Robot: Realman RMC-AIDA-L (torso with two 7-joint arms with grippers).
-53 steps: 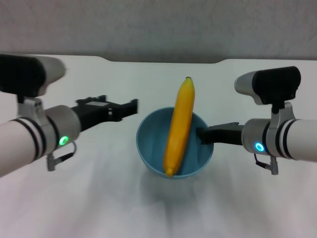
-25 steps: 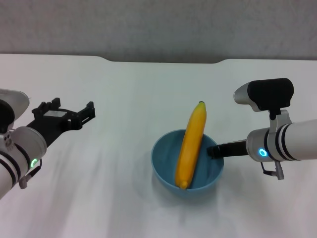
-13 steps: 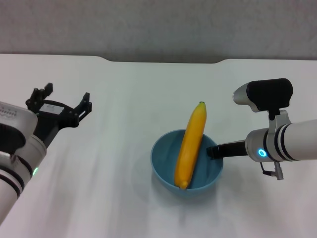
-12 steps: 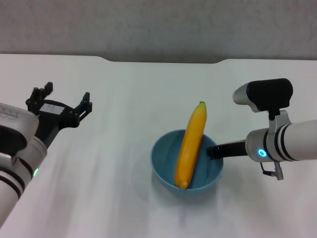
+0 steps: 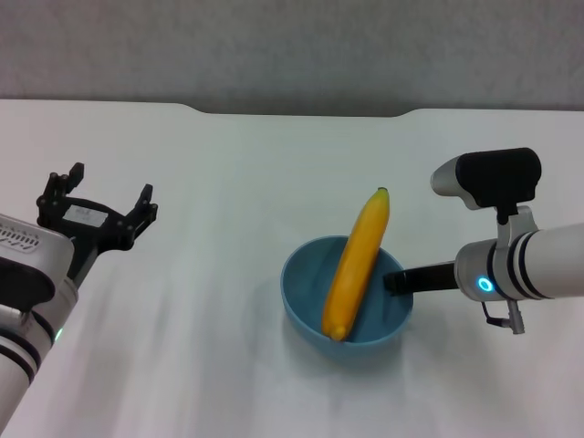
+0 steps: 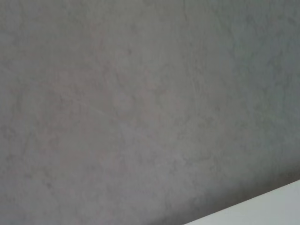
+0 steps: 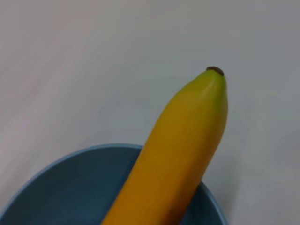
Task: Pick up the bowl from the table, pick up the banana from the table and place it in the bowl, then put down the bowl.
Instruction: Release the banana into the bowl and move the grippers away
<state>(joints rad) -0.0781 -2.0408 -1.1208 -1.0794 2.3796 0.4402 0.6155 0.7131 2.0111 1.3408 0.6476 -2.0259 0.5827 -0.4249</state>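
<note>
The light-blue bowl sits low at the table's middle right, with the yellow banana lying slanted in it, its dark tip poking out over the far rim. My right gripper is shut on the bowl's right rim. The right wrist view shows the banana rising out of the bowl. My left gripper is open and empty, far to the left of the bowl, above the table. The left wrist view shows mostly the grey wall, with a strip of the white table in the lower right corner.
The white table stretches around the bowl, with a shallow notch in its far edge. A grey wall stands behind it.
My left gripper has drawn back to the left, away from the bowl. The bowl has been lowered and moved slightly right; the banana's tip has shifted slightly right.
</note>
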